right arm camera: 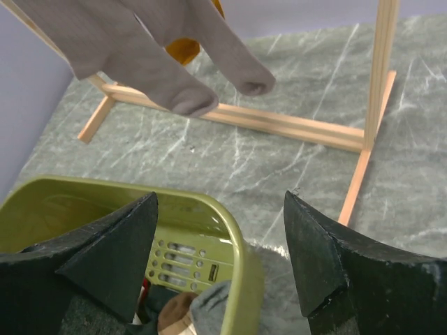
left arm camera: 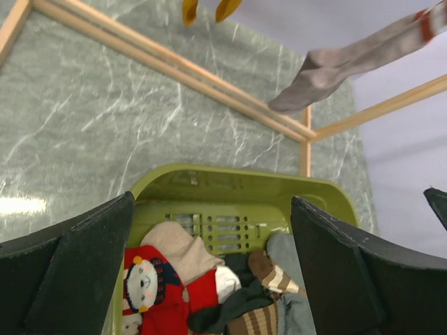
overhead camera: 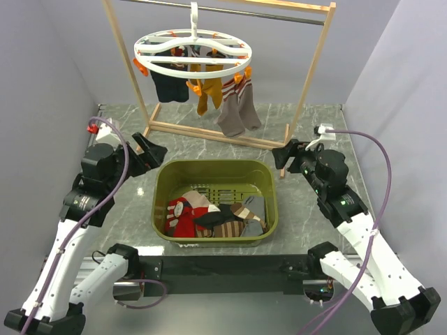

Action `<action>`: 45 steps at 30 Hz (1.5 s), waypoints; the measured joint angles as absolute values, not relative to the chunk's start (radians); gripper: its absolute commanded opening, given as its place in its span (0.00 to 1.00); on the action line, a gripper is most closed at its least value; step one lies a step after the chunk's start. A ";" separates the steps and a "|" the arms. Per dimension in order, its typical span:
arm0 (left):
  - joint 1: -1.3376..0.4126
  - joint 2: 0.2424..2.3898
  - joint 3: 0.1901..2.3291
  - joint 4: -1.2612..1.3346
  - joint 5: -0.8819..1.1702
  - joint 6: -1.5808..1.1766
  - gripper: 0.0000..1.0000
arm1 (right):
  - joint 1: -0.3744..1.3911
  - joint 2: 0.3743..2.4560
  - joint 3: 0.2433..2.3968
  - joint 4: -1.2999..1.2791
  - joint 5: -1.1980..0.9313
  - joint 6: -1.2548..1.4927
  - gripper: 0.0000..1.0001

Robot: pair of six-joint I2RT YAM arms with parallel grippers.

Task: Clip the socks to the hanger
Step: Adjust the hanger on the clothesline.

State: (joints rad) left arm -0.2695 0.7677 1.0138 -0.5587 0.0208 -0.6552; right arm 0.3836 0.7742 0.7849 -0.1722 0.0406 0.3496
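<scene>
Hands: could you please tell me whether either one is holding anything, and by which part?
Nothing is held: the left hand and the right hand both stand open and empty near the green basket.

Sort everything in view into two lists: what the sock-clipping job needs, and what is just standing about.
Job: round white clip hanger; loose socks; clipped socks; left gripper and right gripper, both open and empty.
Standing about: green basket holding the loose ones; wooden rack; marble table.

My bench (overhead camera: pixel 297 223) looks like polished grey-veined stone; the basket (overhead camera: pixel 213 165) is smooth green plastic, the socks (overhead camera: pixel 185 216) matt knit cloth, the rack (overhead camera: pixel 312 77) bare wood.
</scene>
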 measured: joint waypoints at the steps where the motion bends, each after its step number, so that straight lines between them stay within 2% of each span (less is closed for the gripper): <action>1: -0.270 0.766 1.024 -0.557 0.020 -0.655 0.99 | 0.384 0.782 0.796 -0.172 0.039 0.346 0.79; 11: -0.270 0.787 1.140 -0.426 0.032 -0.650 0.99 | 0.384 0.916 0.953 -0.101 0.020 0.244 0.79; 20: -0.270 1.077 1.521 -0.346 0.019 -0.796 0.99 | 0.384 1.075 1.147 -0.018 0.017 0.145 0.79; 29: -0.270 1.150 1.513 -0.317 -0.025 -1.021 0.95 | 0.384 1.199 1.262 0.029 -0.001 -0.001 0.78; 35: -0.270 1.203 1.601 -0.296 -0.048 -1.113 0.95 | 0.396 1.267 1.330 0.049 -0.029 -0.075 0.78; 42: -0.270 1.257 1.624 -0.292 -0.069 -1.229 0.82 | 0.424 1.328 1.402 0.053 -0.035 -0.134 0.77; 45: -0.269 1.293 1.651 -0.294 -0.076 -1.255 0.70 | 0.432 1.334 1.415 0.053 -0.036 -0.140 0.78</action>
State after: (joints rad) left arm -0.2687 1.2934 1.6508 -0.2935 -0.0765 -1.2549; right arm 0.4324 1.3342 1.4147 0.0532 -0.0357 -0.1402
